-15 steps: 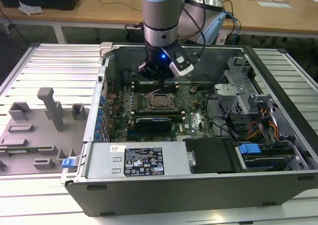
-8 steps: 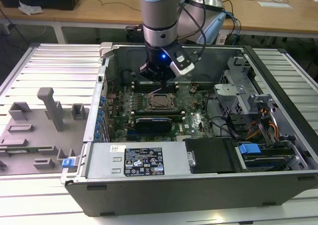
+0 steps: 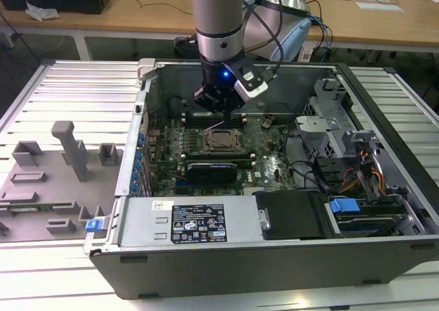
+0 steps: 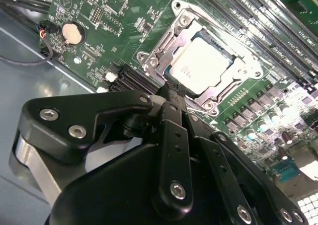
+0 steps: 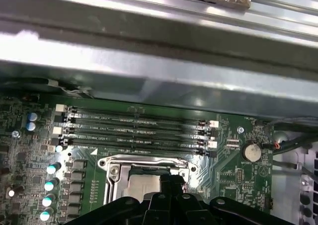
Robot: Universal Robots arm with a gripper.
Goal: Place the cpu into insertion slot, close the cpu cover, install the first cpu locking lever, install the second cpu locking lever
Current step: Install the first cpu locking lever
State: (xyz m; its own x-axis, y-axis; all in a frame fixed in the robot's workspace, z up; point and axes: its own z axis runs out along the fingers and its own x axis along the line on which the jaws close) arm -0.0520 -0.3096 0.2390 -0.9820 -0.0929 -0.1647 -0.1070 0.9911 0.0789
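**One cpu seated, one cover down**

One cpu lies in the insertion slot under one lowered cpu cover. The single gripper is clenched, fingertips together at the cover's edge. Four memory slots run alongside.

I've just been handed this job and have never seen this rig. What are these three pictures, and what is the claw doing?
The exterior view looks from outside at one robot arm reaching into an open computer case on a slatted metal table. A grey parts holder lies at that view's left. Both wrist views come from cameras riding on the arm, looking past the black claw at the green board. The cpu lies in place, showing through the window of the silver cover. The claw looks shut, holds nothing I can see, and its tip is at the cover's edge.
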